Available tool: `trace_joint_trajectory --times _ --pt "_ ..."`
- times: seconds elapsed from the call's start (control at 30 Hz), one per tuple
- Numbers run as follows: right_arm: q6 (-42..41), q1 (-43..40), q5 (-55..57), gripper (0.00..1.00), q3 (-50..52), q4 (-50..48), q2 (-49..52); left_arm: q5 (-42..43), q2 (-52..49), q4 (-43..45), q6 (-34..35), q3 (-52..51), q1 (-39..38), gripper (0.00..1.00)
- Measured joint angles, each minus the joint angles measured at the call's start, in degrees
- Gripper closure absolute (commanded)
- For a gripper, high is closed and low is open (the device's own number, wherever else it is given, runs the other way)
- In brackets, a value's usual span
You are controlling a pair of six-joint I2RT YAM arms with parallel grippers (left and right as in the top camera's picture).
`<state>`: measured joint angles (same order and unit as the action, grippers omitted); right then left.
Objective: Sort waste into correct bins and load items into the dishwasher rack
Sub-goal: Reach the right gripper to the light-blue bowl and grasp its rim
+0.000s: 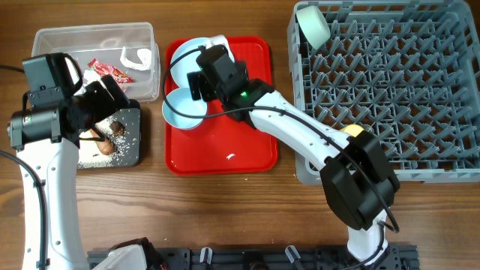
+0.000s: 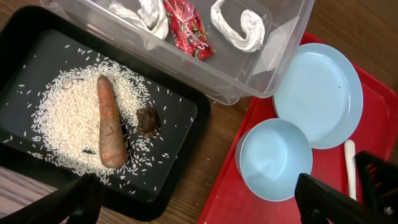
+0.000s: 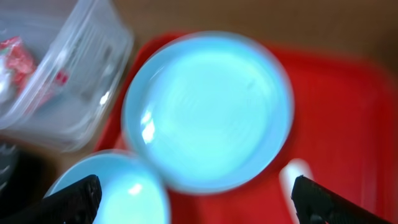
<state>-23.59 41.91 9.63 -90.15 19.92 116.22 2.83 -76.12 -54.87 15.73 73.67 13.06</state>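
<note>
I judge the waste (image 2: 111,124) sorted into clear tub (image 2: 273,56) and black tray (image 2: 180,112), green bowl (image 1: 313,24) and yellow cup (image 1: 352,130) in the rack (image 1: 420,90), with plate (image 2: 317,87), blue bowl (image 2: 275,158) and spoon (image 2: 350,168) left on the red tray (image 1: 210,150), my left pincer (image 2: 205,199) and right pincer (image 3: 199,202) both spread apart, empty.

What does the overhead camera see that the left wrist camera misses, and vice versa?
Overhead only: the dishwasher rack, with a mint-green bowl and a yellow cup in it. Left wrist only: the white spoon, hidden under the right arm from above. Both: the black tray with rice, the clear tub, the plate, the blue bowl, the red tray.
</note>
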Motion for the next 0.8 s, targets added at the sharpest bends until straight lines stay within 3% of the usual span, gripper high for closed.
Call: trace_joint_trajectory --times 0.13,0.37,0.73,0.8 --pt "-12.92 0.0 -6.73 0.18 0.68 4.76 -0.09 -0.02 0.0 0.0 0.0 0.0 0.0 0.0" --pt "-23.56 0.0 -9.81 0.37 7.52 -2.08 -0.11 -0.02 0.0 0.0 0.0 0.0 0.0 0.0" --pt "-32.24 0.81 -11.04 0.44 14.01 -13.49 0.2 0.0 0.0 0.0 0.0 0.0 -0.02 0.0" --pt "-32.54 1.2 -11.58 0.49 14.01 -15.04 0.7 0.0 0.0 0.0 0.0 0.02 -0.02 0.0"
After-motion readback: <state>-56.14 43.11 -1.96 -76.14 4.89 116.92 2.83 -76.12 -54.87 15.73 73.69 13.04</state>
